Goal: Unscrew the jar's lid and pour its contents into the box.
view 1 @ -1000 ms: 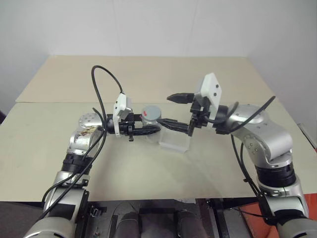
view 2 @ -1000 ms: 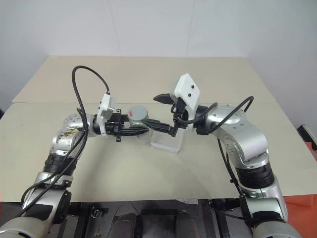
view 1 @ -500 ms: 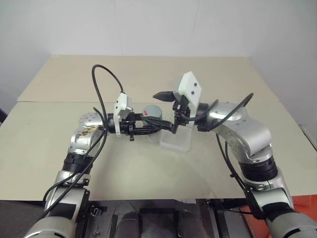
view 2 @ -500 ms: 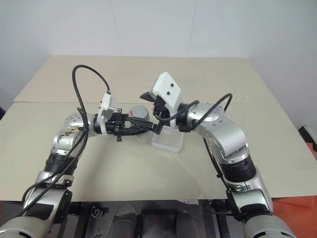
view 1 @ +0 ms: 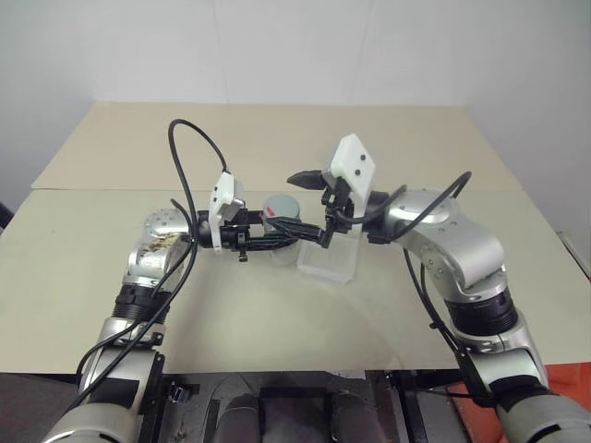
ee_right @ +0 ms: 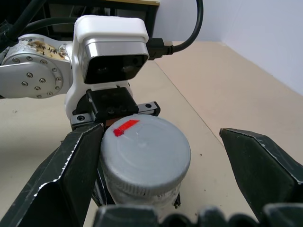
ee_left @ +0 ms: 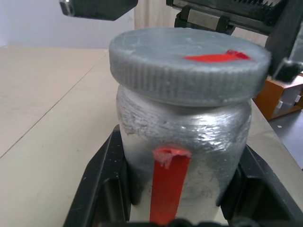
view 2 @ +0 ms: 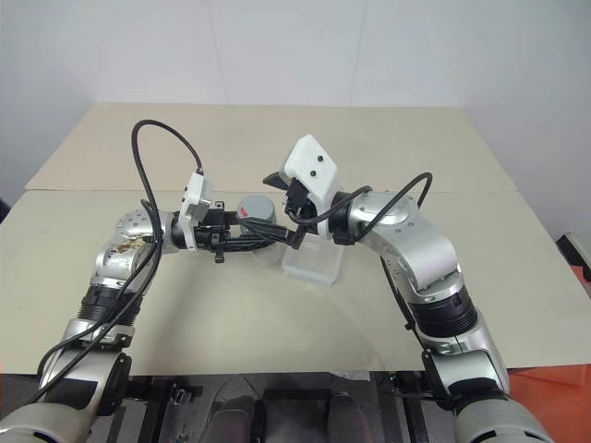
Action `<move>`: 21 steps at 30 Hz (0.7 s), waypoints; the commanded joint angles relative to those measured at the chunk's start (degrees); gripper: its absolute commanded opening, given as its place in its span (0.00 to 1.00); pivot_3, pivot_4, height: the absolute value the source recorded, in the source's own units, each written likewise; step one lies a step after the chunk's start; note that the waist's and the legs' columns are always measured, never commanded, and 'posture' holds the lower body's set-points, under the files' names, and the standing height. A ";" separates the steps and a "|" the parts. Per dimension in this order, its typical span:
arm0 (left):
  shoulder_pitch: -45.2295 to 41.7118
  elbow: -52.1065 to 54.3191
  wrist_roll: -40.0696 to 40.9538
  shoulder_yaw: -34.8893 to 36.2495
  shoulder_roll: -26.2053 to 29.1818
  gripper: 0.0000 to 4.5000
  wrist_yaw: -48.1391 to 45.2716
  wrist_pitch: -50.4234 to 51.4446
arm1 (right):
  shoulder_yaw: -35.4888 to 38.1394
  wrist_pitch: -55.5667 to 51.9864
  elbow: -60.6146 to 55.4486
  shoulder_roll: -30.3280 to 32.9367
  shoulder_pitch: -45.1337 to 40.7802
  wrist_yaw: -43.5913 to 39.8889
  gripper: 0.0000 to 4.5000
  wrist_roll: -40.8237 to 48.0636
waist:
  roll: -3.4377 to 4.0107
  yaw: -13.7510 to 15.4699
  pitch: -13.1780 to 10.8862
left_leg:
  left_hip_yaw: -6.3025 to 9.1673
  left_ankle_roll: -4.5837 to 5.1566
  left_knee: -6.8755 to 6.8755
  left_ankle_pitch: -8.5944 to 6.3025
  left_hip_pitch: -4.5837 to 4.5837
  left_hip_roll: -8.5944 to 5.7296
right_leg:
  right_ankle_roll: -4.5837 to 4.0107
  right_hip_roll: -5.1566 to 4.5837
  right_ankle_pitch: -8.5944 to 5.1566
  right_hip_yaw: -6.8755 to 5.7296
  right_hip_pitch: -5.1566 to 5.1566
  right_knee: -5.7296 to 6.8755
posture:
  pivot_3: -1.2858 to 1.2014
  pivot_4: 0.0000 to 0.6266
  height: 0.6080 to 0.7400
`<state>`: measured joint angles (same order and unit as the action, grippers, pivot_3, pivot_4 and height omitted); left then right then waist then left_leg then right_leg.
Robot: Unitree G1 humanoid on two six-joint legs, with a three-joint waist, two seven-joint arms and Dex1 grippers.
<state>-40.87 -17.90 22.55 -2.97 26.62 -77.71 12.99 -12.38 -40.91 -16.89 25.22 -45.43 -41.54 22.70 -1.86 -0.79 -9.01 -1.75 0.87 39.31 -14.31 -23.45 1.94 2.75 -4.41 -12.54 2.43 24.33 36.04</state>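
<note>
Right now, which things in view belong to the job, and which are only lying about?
Belong to the job:
- jar, held in the left gripper's fingers
- lid, on the jar
- box on the table
- right gripper, fingers open around the lid

Only lying about:
- nothing loose; just the table
</note>
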 commanded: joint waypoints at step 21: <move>0.10 2.95 1.26 0.66 0.20 0.43 -0.20 0.29 | 2.30 -1.44 -1.05 0.08 -0.75 -2.07 1.00 2.75 | 0.00 0.00 0.00 | 0.00 0.00 0.00 0.00 0.00 0.00 | 0.00 0.00 0.00 0.00 0.00 0.00 | 0.52 0.24 1.00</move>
<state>-40.45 -16.97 22.58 -2.97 26.61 -78.04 13.08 -11.91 -41.95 -16.88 25.41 -44.98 -43.48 24.49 -1.86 -0.79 -9.01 -1.75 0.87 39.31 -14.31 -23.45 1.94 2.75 -4.41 -12.54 2.43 24.34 36.05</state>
